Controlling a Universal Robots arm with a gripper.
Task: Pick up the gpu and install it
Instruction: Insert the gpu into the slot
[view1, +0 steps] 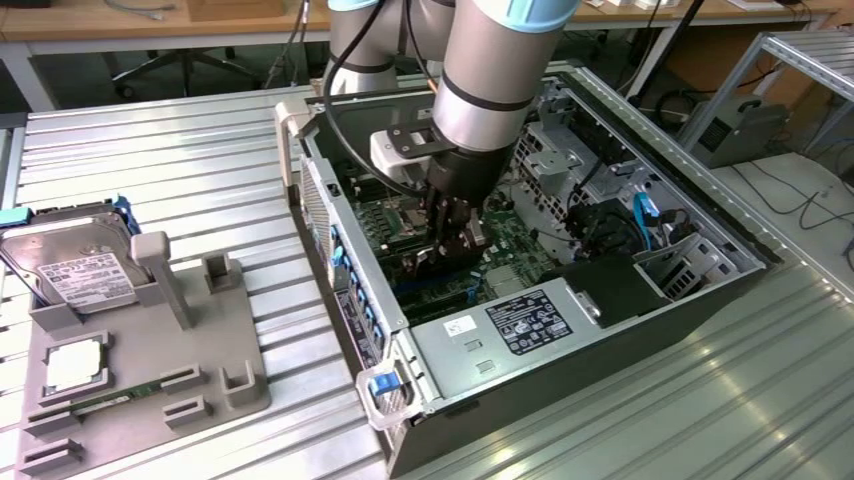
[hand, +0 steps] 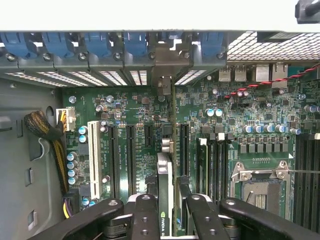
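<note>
1. I see the arm reaching down into the open black and silver computer case (view1: 601, 390), which lies on its side on the ribbed metal surface (view1: 174, 150) and spreads from the centre of the exterior view towards 4 o'clock.
2. The pincer (view1: 451, 240) hangs inside the case, just toward 12 o'clock from the middle of the exterior view, over the green motherboard (hand: 145, 105).
3. In the wrist view the black fingers (hand: 145, 212) are clenched on the gpu (hand: 164, 185), a thin flat black rectangular card seen edge-on with a green logo on its edge.
4. The gpu stands upright between the fingers, parallel to the long black expansion slots (hand: 131, 160) on the motherboard and between two of them. I cannot tell whether its lower edge touches the board.
5. A row of blue plastic clips (hand: 95, 45) runs along the case's rear wall beyond the card's far end.
6. The metal-framed processor socket (hand: 260, 185) lies to one side of the card, and the white slot (hand: 92, 155) and a yellow and black cable bundle (hand: 45, 130) lie to the other.
7. At 8 o'clock in the exterior view sits a grey moulded tray (view1: 200, 330), well apart from the pincer.
8. It holds a silver labelled hard drive (view1: 80, 270), a square silver processor chip (view1: 74, 365) and a narrow green RAM stick (view1: 100, 403).
</note>
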